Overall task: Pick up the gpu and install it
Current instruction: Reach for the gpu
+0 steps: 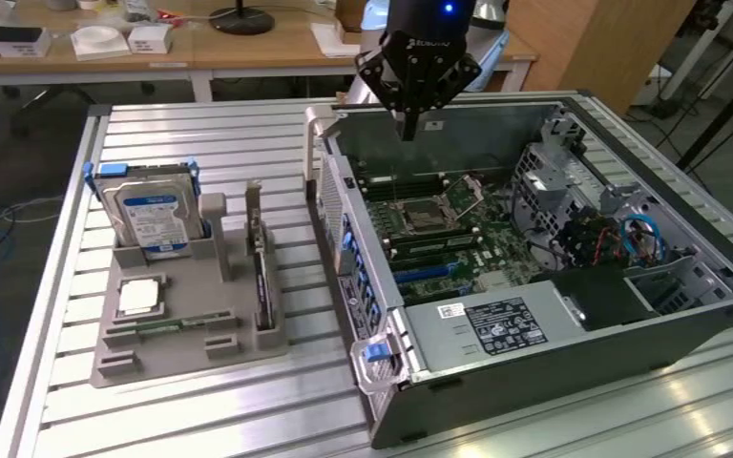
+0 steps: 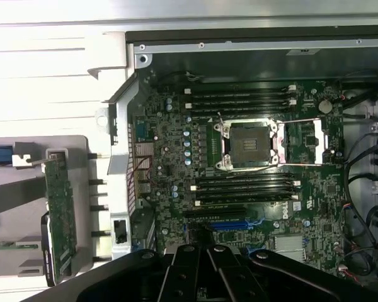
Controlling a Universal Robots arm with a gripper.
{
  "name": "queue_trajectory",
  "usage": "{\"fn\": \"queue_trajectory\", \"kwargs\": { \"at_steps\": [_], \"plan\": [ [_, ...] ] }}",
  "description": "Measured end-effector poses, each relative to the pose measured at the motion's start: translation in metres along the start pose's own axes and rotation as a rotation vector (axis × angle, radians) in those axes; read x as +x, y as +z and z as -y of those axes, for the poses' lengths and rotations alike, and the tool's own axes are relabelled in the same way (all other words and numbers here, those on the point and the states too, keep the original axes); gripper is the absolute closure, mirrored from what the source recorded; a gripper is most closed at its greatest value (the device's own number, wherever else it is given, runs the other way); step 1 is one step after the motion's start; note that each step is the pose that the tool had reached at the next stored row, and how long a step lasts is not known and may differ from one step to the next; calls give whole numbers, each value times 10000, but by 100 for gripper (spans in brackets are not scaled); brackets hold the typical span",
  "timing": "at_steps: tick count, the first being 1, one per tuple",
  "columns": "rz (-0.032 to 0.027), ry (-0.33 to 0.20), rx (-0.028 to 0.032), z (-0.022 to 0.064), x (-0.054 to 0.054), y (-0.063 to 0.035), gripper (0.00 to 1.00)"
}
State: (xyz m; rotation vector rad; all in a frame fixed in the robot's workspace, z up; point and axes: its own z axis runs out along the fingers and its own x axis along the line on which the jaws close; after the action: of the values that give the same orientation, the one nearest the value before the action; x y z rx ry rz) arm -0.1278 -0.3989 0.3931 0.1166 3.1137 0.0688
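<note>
One pick, not yet made. The black two-finger gripper [image 1: 407,129] hangs pinched shut and empty over the rear end of the open grey computer case [image 1: 672,315], above the green motherboard [image 1: 469,239].

The gpu [image 1: 261,277] is a thin green circuit card with a black cooler on one face and a silver bracket at one end. It stands on edge in a slot of the grey plastic parts tray [image 1: 150,358] and is untouched. The tray lies on the slatted aluminium table [image 1: 188,143], just beside the case on the exterior view's left. The card is well apart from the gripper, with the case's side wall between them.

Judged step: reach for the card. To do it well:
- Open the fingers fully before going down.
- Cross the case wall high.
- Come straight down over the card's top edge with the fingers lined up across its thin thickness, not along its length.
- Grip near mid-length so the card does not swing, and keep off the bracket end.
- Watch the grey upright post just beside the card, since a skewed approach would likely hit it.
- Pull straight up, because a tilted pull may jam the card or drag the light tray along.

Do not confuse it with the silver hard drive with a blue label and blue clips [image 1: 153,218], which stands near in the same tray.
</note>
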Motion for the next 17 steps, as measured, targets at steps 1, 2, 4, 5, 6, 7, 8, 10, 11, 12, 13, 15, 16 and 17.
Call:
{"fn": "queue_trajectory", "kwargs": {
  "at_steps": [1,2,4,5,6,7,8,10,11,12,13,15,16,17],
  "plan": [
    [0,0,0,1,12,0,89],
    [0,0,0,2,25,0,89],
    [0,0,0,4,57,1,89],
    [0,0,0,6,76,1,89],
    [0,-1,0,7,96,2,89],
    [1,0,-1,9,117,2,89],
    [0,0,0,11,138,3,89],
    [0,0,-1,14,187,4,89],
    [0,1,0,17,217,5,89],
    [0,0,-1,18,242,5,89],
    [0,-1,0,20,263,5,89],
    [0,0,-1,23,307,6,89],
    [0,1,0,25,329,7,89],
    [0,0,0,27,352,7,89]
  ]
}}
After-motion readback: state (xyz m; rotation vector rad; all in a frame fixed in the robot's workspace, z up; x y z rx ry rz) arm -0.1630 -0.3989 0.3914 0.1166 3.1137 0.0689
